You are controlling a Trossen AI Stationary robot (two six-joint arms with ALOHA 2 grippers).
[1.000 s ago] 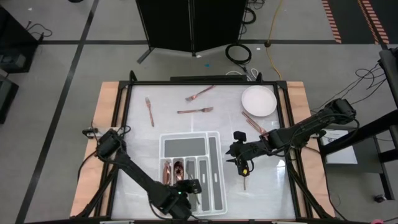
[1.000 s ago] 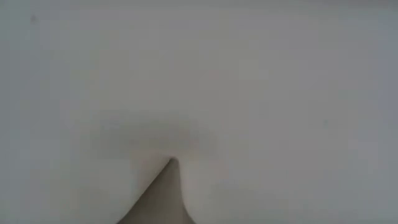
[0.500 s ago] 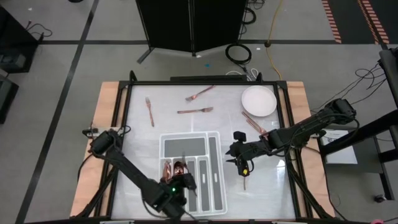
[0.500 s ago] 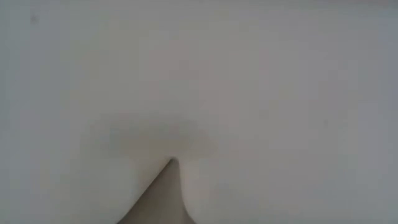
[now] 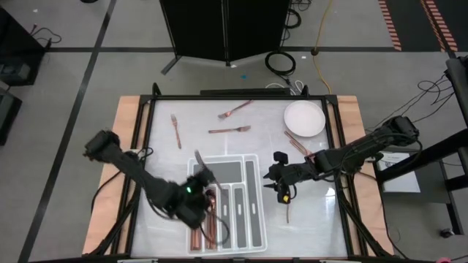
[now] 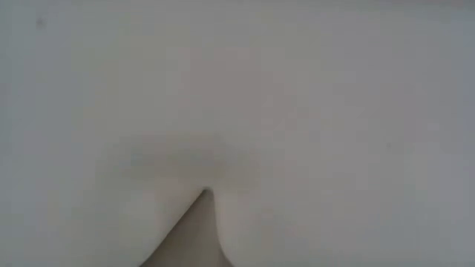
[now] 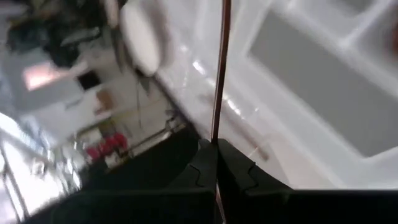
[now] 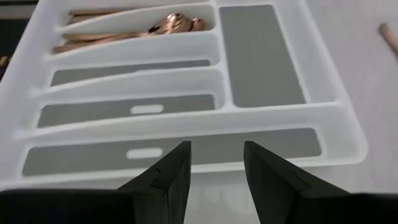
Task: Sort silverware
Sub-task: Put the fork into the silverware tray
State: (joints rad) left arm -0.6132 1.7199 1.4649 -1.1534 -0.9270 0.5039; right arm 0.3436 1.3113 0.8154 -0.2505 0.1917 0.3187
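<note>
Copper utensil, slim handle pinched tight in my left gripper's fingers, up over the white tray. Spoons lie in one tray slot. My right gripper hovers just beside the tray, toward the surface's right edge, fingers parted, empty.

A robotics lab: framed test table, floor cables, taped floor

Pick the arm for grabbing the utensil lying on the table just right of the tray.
Right. The right gripper is open and hangs right at that loose utensil, while the left gripper is shut on a thin copper piece over the tray, so it is busy.
</note>
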